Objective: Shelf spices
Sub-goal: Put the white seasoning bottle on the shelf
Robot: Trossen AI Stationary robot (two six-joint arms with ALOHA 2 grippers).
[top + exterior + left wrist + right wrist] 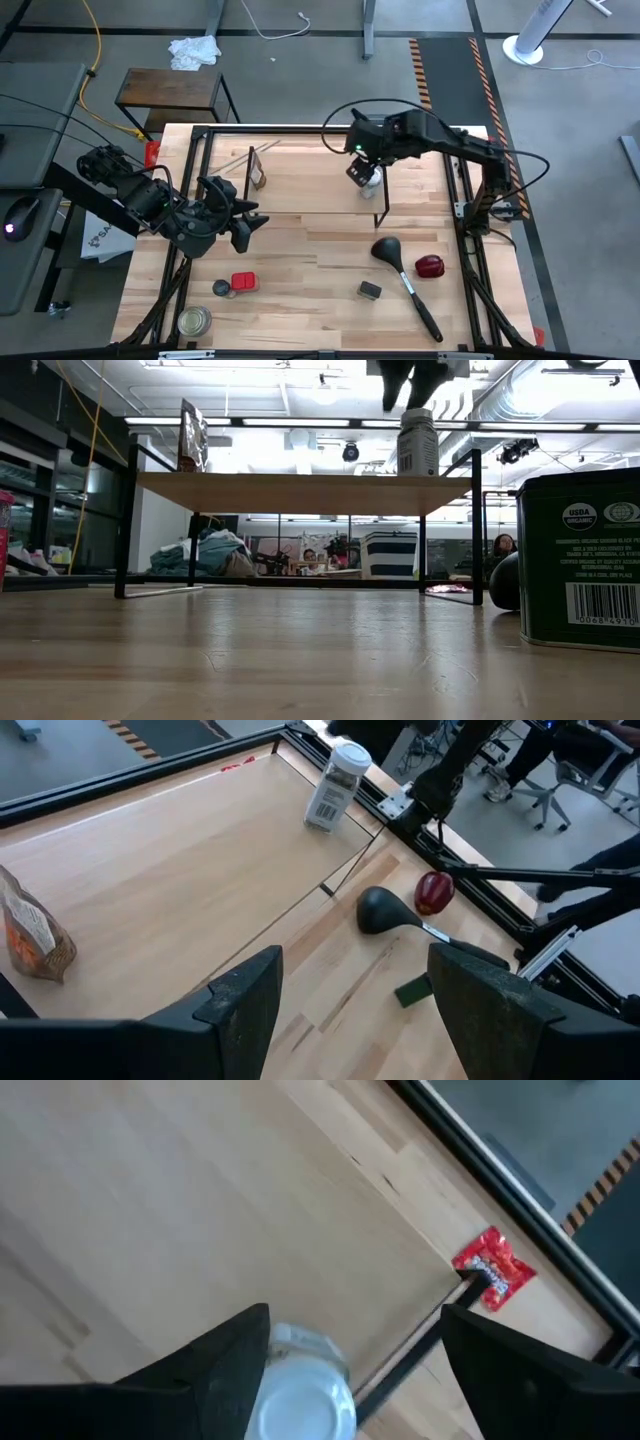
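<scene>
We see right hand (pixel 366 172) open directly above upright white-capped jar (pixel 370 180) on shelf (pixel 300 170); left hand (pixel 240 222) open, beside shelf.

A grey concrete floor (pixel 300 70) surrounds the light wood counter (pixel 310 250). On the floor lie a small dark wooden side table (pixel 172 92), a crumpled white cloth (pixel 194 50), a yellow cable (pixel 96 60) and orange-black hazard tape (pixel 425 75). Long ceiling lights (pixel 300 422) brighten the room; office chairs (pixel 545 795) stand beyond.
</scene>
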